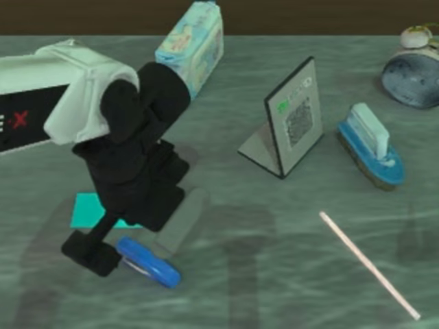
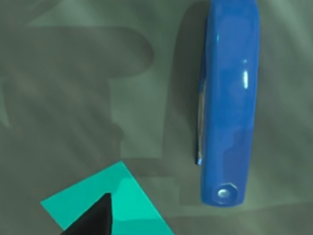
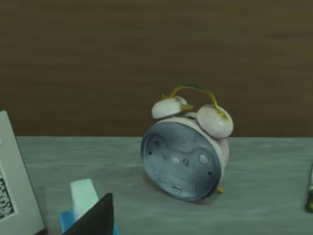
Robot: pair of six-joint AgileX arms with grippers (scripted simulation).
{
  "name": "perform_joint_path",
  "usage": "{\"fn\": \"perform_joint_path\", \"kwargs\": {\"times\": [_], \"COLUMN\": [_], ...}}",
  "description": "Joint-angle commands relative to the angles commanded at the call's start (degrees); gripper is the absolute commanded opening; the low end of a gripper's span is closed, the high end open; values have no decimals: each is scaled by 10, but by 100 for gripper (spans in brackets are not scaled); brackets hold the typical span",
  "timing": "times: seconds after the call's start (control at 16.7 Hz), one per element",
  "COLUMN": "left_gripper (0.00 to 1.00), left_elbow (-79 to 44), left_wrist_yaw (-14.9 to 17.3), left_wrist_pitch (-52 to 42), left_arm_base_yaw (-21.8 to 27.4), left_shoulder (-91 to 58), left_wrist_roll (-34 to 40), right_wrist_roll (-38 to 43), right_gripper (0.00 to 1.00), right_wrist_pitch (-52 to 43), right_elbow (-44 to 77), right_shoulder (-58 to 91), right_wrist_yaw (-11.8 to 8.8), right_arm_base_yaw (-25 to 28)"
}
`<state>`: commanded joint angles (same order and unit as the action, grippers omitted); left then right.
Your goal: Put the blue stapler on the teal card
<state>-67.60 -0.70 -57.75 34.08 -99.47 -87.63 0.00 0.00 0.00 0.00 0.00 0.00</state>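
Black fingertip (image 2: 95, 215) of left gripper (image 1: 103, 252) over teal card (image 2: 105, 205) in left wrist view; fingers apart, nothing held between them

Blue stapler (image 1: 148, 262) flat on table (image 1: 274, 274), just beside left gripper, clear of teal card and near that card's front corner; silver-grey underside edge visible along one long side in left wrist view

Teal card flat on table, largely hidden beneath left arm (image 1: 130, 151) in top view, left end exposed at left of arm

Grey QR-code sign stand (image 1: 288, 120) upright, well right of blue stapler and farther back

Blue-and-white brush (image 1: 370, 147) just right of sign stand

Thin pale stick (image 1: 368, 264) lying diagonally in front of brush, well right of blue stapler

Patterned pale packet (image 1: 192, 44) behind left arm, at rear edge of table

Grey alarm clock (image 3: 186, 159) with two white bells at far right rear corner, back face toward right wrist view

Right gripper: dark tip alone at edge of right wrist view, finger state cannot tell
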Motion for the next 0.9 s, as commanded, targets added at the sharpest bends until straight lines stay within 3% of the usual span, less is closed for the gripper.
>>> {"fn": "perform_joint_path", "kwargs": {"times": [0.24, 0.66, 0.9], "left_gripper": [100, 100, 100], "left_elbow": [15, 101, 115], "left_wrist_yaw": [0, 0, 0], "left_wrist_pitch": [23, 202, 227], "left_arm_base_yaw": [-2, -3, -4], "left_shoulder": [-10, -97, -112], "left_wrist_roll": [-1, -5, -5], "right_wrist_roll": [0, 0, 0], "right_gripper": [100, 100, 100], "right_wrist_pitch": [0, 0, 0], "right_elbow": [0, 0, 0], "right_shoulder": [0, 0, 0], "right_wrist_yaw": [0, 0, 0], "right_arm_base_yaw": [0, 0, 0]}}
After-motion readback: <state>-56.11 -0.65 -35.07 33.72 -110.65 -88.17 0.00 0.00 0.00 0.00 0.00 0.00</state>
